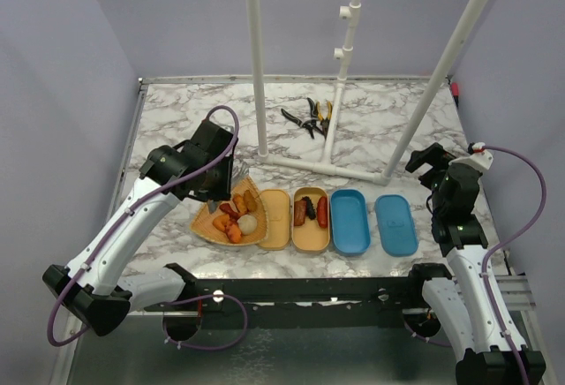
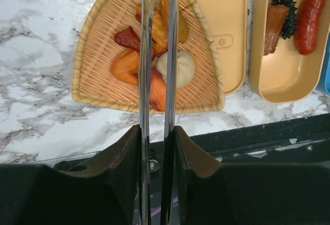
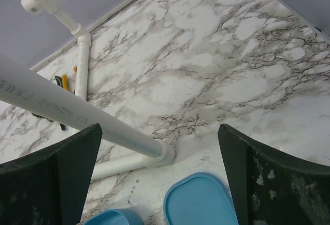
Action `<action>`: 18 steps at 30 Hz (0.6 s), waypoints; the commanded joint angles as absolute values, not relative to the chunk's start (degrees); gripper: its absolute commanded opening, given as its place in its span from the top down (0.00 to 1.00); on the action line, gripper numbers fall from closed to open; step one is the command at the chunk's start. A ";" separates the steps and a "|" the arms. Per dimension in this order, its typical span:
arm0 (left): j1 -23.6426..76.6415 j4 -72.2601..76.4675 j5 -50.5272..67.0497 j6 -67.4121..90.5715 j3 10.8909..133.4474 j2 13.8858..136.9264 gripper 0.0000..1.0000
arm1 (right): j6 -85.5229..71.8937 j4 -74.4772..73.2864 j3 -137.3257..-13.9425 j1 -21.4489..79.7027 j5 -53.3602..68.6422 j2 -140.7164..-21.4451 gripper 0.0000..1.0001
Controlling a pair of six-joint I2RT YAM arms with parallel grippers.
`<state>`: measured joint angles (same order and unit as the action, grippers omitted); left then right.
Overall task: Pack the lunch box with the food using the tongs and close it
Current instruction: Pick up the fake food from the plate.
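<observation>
Left gripper point(image 2: 157, 145) clamps the tongs point(image 2: 171, 54), tips pointing twelve o'clock over food point(image 2: 186, 69) in basket point(image 2: 98, 44); right gripper point(image 3: 160, 158) gapes empty.

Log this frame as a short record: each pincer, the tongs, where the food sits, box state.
left pincer: shut on long grey metal tongs, held over fan-shaped woven basket
right pincer: open, empty, above marble table near blue oval lid
basket food: orange and red pieces, round beige ball
beige lunch box: three pieces inside, one a red sausage
box state: not closed
</observation>
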<state>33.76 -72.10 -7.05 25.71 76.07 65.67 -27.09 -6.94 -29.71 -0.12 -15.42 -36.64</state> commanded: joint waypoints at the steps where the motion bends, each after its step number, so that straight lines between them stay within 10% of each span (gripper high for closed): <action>1: 33.51 -72.93 -1.11 26.80 73.85 64.59 0.69 | -26.83 -7.29 -29.16 -0.26 -16.95 -35.87 0.00; 18: 33.57 -75.56 -0.43 27.15 71.91 63.83 0.69 | -26.81 -7.38 -29.27 -0.26 -16.96 -36.92 0.00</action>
